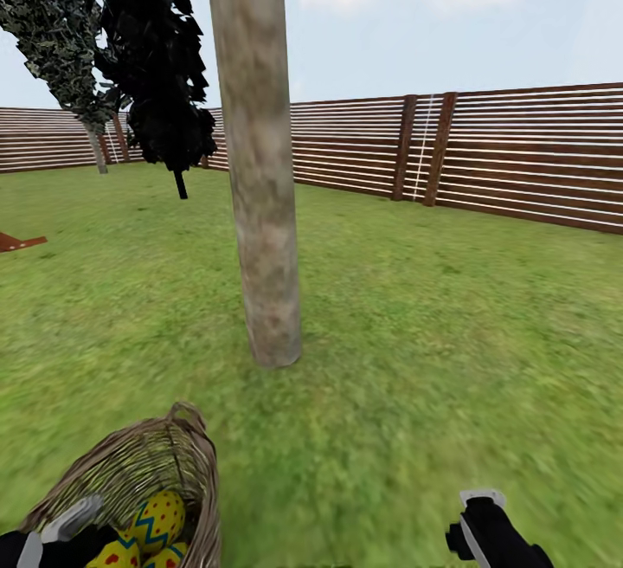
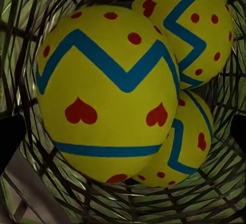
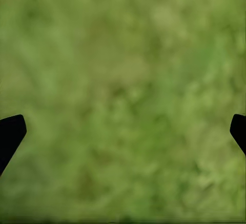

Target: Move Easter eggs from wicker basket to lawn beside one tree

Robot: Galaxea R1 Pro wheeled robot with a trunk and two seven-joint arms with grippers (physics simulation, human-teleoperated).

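Yellow Easter eggs (image 2: 107,96) sit packed in the wicker basket (image 1: 130,464) near the tree (image 1: 260,204). Left gripper (image 2: 123,131) fingers apart, probably over them; one egg could slip away. Right gripper (image 3: 123,131) fingers apart above lawn (image 3: 128,55).

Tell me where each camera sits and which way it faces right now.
Head view: on the head, facing forward and down at the tree, lawn, wicker basket; right gripper at bottom.
Left wrist view: looks into the basket at three Easter eggs; dark fingertips.
Right wrist view: faces lawn; fingertips apart.
Head and left wrist views share eggs and basket.
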